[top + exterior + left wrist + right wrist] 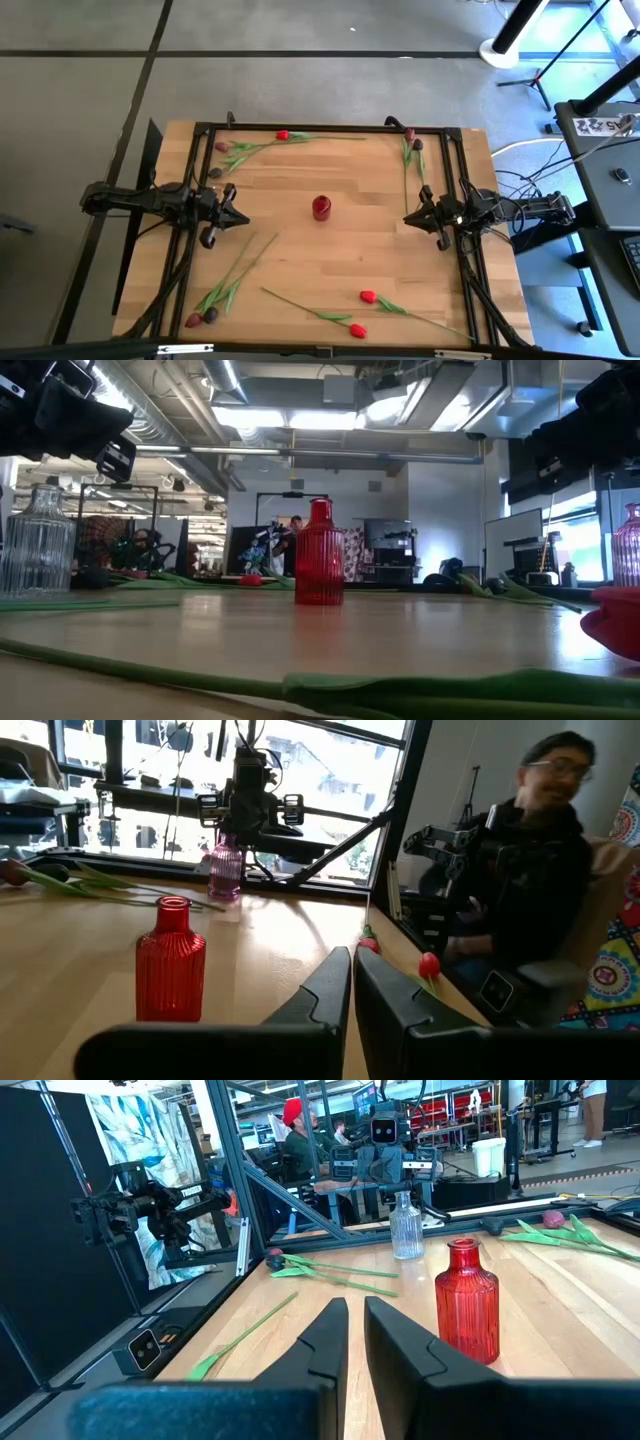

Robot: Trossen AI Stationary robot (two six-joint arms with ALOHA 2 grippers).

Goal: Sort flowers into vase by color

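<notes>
A red ribbed vase (321,207) stands upright at the table's middle, between the two grippers. The tulips lie flat in groups: a red one (283,135) and maroon ones (222,147) at the far edge, maroon ones (412,140) far right, dark ones (201,317) near left, and two red ones (367,296) at the near edge. My left gripper (240,217) hovers left of the red vase (171,960), shut and empty. My right gripper (408,217) hovers right of the vase (467,1312), also shut and empty.
A clear glass vase (405,1225) stands below the left arm, and a pink vase (226,870) below the right arm. A black frame (330,128) runs along the table's edges. A person (540,870) sits beyond the table. Bare wood (320,260) lies around the red vase.
</notes>
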